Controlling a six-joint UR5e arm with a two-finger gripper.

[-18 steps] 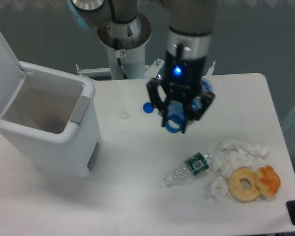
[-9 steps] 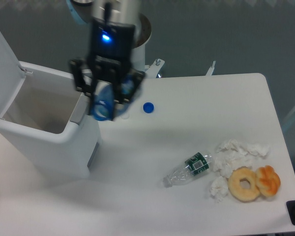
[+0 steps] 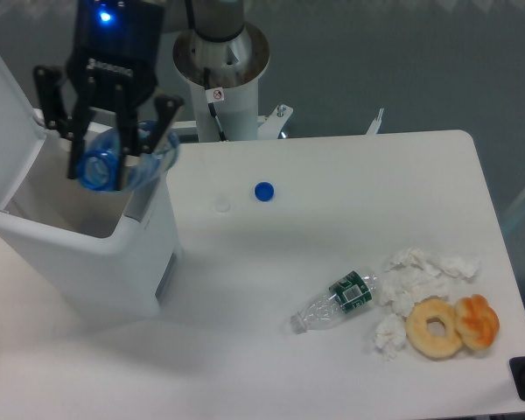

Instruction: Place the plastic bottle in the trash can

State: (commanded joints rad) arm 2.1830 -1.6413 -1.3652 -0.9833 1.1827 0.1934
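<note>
Swinging left from above the counter [image 3: 350, 175], the tool [image 3: 114, 166] now hangs over the open trash can [image 3: 96, 254], clenched around the plastic bottle [image 3: 101, 166]. Letting go here should likely drop it inside.

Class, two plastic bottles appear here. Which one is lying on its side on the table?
The small clear bottle with the dark green label, beside the tissues. The blue bottle is held in the gripper above the trash can.

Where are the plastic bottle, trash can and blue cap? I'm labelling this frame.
plastic bottle [image 3: 99, 166], fixed camera, blue neck end.
trash can [image 3: 114, 262], fixed camera, front wall.
blue cap [image 3: 263, 191], fixed camera, top face.
</note>
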